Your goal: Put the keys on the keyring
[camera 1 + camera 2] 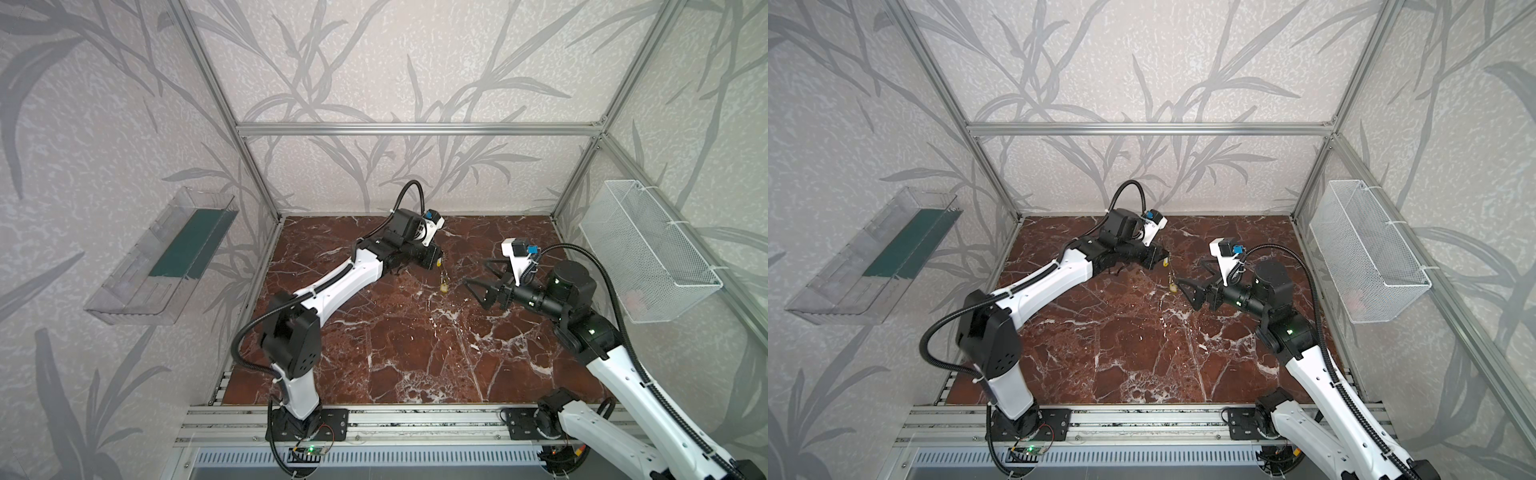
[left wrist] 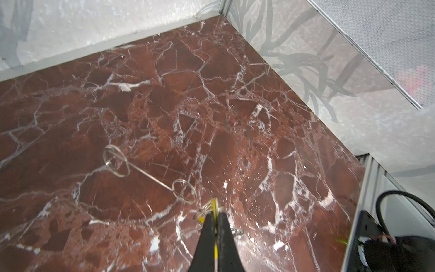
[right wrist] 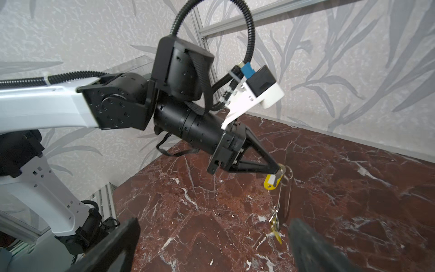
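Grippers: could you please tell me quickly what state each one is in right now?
Left gripper: closed on a yellow key.
Right gripper: open, holding nothing.

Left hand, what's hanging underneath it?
The shut left hand pinches a yellow key. From it a wire keyring hangs down, with a second yellow key dangling at its bottom end. The first key's top is hidden between the fingers.
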Robot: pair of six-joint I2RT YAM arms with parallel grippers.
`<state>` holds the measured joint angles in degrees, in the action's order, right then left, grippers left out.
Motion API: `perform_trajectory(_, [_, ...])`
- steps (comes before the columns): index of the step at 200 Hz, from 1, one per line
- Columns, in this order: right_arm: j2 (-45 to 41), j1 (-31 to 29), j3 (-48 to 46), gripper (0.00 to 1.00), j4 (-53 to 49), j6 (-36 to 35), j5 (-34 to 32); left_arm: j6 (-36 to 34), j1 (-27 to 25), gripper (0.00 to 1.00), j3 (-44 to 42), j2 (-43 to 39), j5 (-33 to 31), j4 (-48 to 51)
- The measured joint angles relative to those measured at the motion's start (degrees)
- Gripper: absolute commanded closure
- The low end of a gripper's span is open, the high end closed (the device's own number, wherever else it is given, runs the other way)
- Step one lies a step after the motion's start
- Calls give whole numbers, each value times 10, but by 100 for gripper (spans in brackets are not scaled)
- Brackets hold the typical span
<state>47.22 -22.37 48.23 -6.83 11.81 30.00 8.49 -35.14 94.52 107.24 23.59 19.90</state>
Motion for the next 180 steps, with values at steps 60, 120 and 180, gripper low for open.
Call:
perform_trajectory(60, [-43,4,-5,1,-70,-26,-34,1,11,100,169,163,-12,25])
perform_trajectory(120, [-39,5,-11,1,-90,-31,-40,2,38,100,159,177,-14,45])
perform_trajectory(180, [-4,6,-15,1,-75,-24,-24,-1,67,100,90,173,13,71])
